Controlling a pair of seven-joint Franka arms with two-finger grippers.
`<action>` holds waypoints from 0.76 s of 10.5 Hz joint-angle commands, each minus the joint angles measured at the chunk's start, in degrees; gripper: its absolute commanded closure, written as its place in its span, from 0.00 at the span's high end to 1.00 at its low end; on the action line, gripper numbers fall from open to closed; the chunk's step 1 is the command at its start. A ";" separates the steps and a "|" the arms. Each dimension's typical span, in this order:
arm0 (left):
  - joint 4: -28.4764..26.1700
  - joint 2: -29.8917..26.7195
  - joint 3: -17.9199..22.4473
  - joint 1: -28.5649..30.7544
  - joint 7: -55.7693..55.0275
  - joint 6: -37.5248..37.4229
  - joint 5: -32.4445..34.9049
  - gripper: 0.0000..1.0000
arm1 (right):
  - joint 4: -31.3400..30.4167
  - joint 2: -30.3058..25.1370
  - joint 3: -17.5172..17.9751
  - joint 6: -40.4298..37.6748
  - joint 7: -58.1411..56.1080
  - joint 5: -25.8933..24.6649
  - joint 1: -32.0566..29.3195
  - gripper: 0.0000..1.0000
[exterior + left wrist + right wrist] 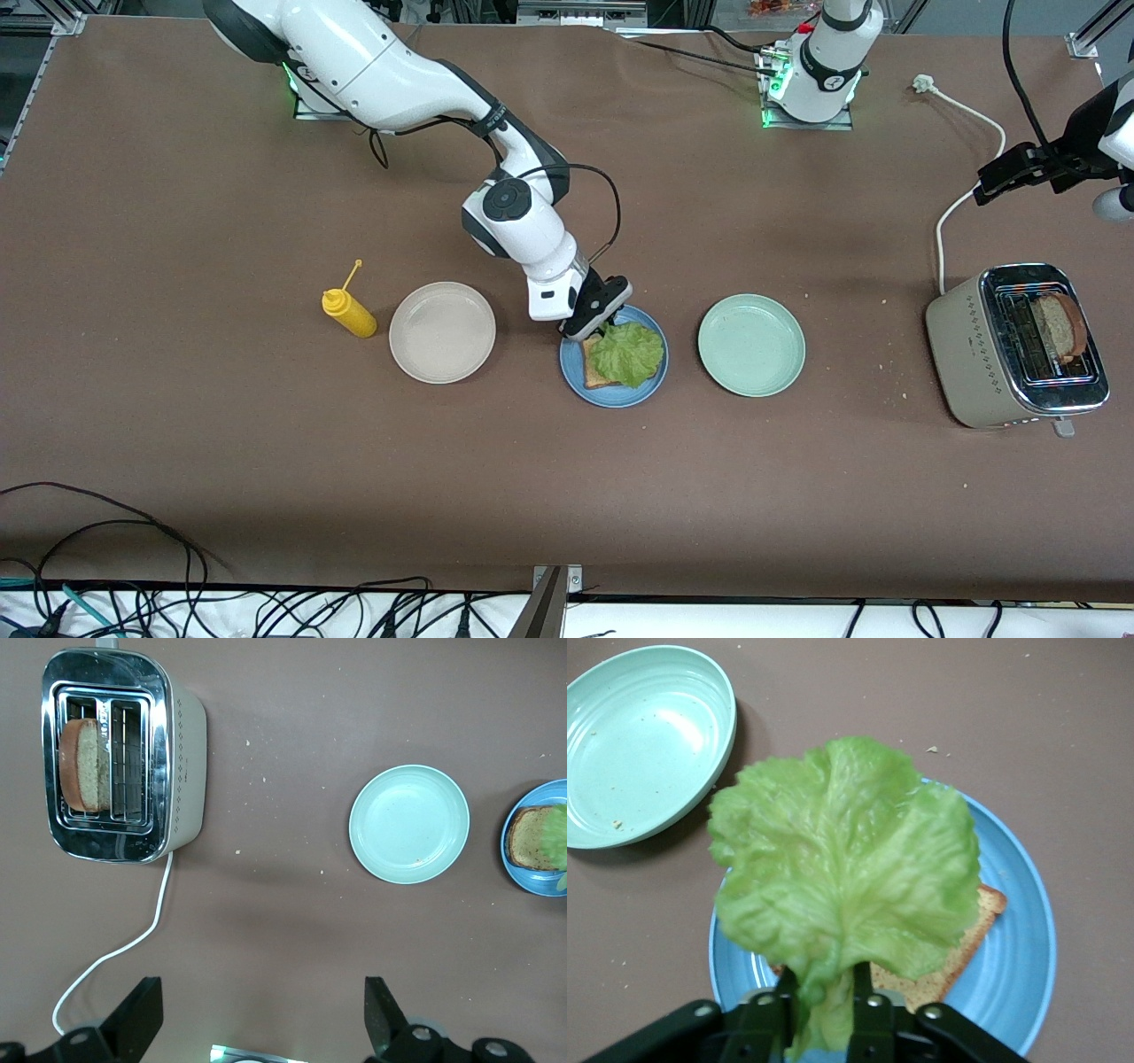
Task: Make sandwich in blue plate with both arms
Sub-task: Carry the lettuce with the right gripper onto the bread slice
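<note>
The blue plate [611, 397] lies mid-table between two other plates. One toasted bread slice [595, 372] lies on it. A ruffled green lettuce leaf [629, 353] is spread over the slice. My right gripper [595, 326] is over the plate's rim and is opening to let go of the lettuce's stem [833, 992], with the leaf [842, 859] covering most of the bread [957, 961]. A second bread slice [1059, 323] stands in the toaster [966, 346]. My left gripper [1001, 177] is open and empty, up over the table at the left arm's end, above the toaster's cable.
A pale green plate [751, 346] lies beside the blue plate toward the left arm's end. A beige plate [442, 332] and a yellow mustard bottle [349, 312] lie toward the right arm's end. The toaster's white cable [961, 199] runs toward the left arm's base.
</note>
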 commanded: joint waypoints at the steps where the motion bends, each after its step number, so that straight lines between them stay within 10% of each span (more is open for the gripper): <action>1: 1.66 0.66 -0.02 0.31 -0.21 -1.22 -1.20 1.00 | 1.41 1.53 -0.18 1.54 -0.60 -0.87 0.41 1.00; 8: 1.66 0.66 -0.02 0.31 -0.21 -1.22 -1.20 1.00 | 1.32 -12.67 -0.79 -23.51 -1.39 -0.79 -3.71 1.00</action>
